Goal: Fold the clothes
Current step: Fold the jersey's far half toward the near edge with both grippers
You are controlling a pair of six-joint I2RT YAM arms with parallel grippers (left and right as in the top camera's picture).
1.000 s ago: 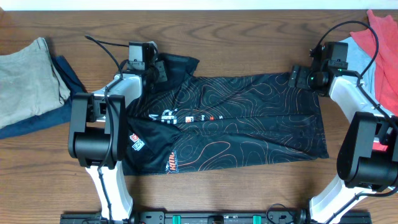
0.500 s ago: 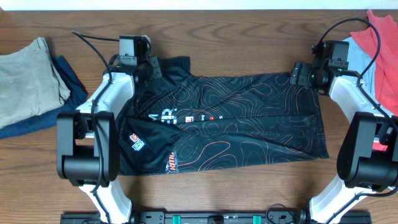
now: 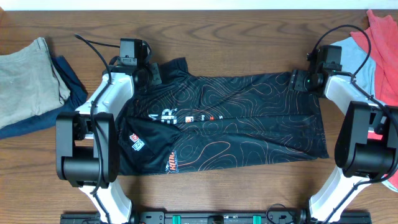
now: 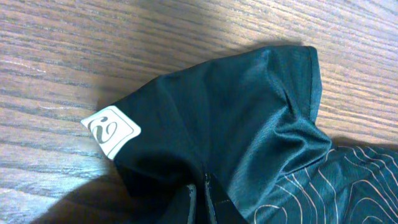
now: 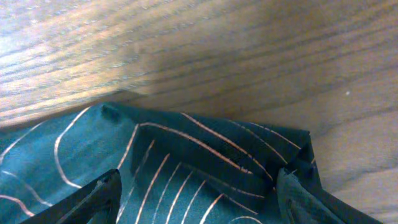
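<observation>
The black jersey (image 3: 249,118) with thin orange contour lines lies spread flat across the table's middle, white lettering and logos at its left end. My left gripper (image 3: 151,71) is at its far left corner, shut on the plain black sleeve fabric. In the left wrist view the jaws (image 4: 202,199) pinch the sleeve (image 4: 249,124), which bears a white square label (image 4: 111,129). My right gripper (image 3: 298,79) is at the jersey's far right corner. In the right wrist view its fingers (image 5: 199,196) are open astride the folded corner (image 5: 186,155).
A beige garment (image 3: 25,78) lies on a navy one (image 3: 68,81) at the left edge. Red (image 3: 385,43) and light blue (image 3: 364,59) clothes are heaped at the far right. Bare wood table (image 3: 236,50) lies beyond the jersey.
My left arm swung left with the sleeve, drawing the far left corner leftward and flatter. My right gripper shifted slightly toward the jersey's far right corner.
</observation>
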